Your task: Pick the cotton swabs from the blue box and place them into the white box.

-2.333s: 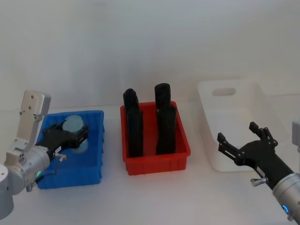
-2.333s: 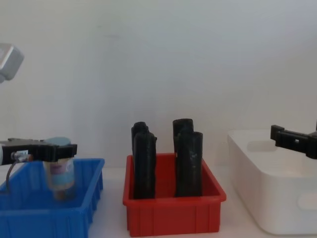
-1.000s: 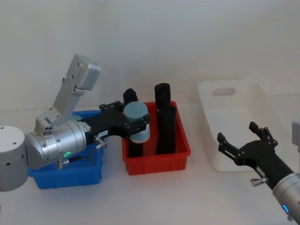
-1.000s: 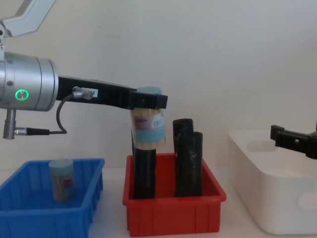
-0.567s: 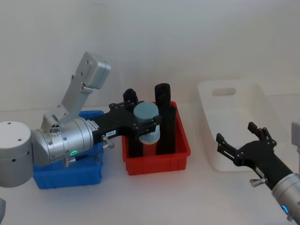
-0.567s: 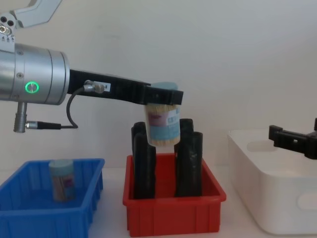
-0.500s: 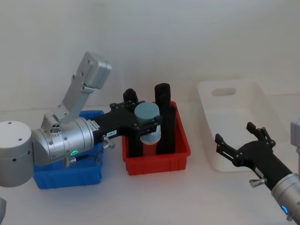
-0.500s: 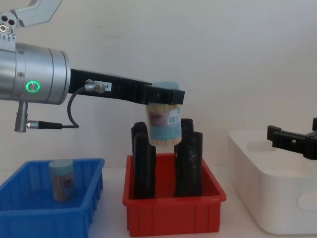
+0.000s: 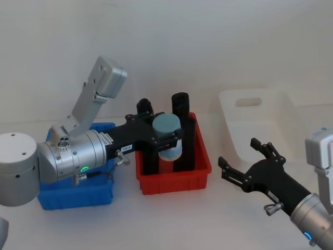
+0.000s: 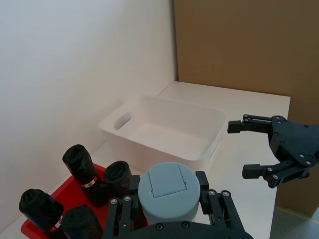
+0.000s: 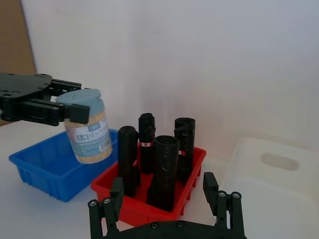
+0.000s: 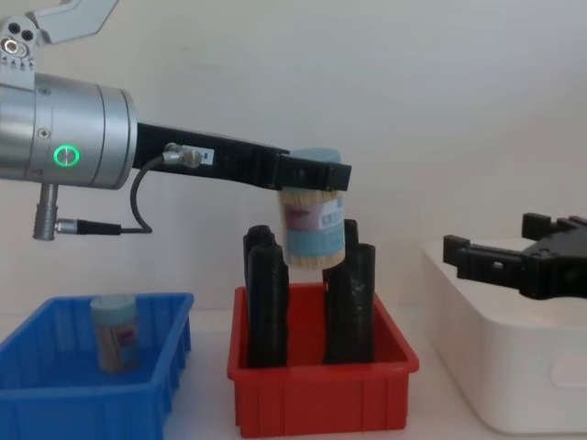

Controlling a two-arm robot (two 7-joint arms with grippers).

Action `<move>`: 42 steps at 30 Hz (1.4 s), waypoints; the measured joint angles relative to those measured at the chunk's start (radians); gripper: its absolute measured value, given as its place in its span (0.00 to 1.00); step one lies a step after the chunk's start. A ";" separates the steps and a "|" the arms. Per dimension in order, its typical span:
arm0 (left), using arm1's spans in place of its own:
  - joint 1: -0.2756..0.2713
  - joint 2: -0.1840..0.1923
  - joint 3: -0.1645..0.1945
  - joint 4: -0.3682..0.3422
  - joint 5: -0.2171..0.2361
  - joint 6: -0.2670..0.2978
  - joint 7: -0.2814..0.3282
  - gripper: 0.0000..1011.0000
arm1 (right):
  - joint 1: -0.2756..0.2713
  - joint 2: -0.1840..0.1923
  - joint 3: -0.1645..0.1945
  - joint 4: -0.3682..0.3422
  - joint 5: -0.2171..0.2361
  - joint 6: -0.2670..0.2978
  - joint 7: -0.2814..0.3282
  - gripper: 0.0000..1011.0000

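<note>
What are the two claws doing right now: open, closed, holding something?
Left gripper: shut on a cotton swabs jar, above the red bin.
Right gripper: open, empty.

A plain white wall (image 9: 208,41) runs along the far side of a white table (image 9: 171,224). Past the table's right end stands a flat brown panel (image 10: 239,45). A strip of brown surface (image 11: 12,50) also shows beyond the table's left end. The light is even and diffuse, and the shadows on the tabletop are faint.
</note>
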 joint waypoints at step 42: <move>-0.002 -0.002 0.002 -0.001 0.001 0.002 -0.008 0.66 | 0.157 -0.111 -0.082 0.116 -0.140 0.008 0.221 0.99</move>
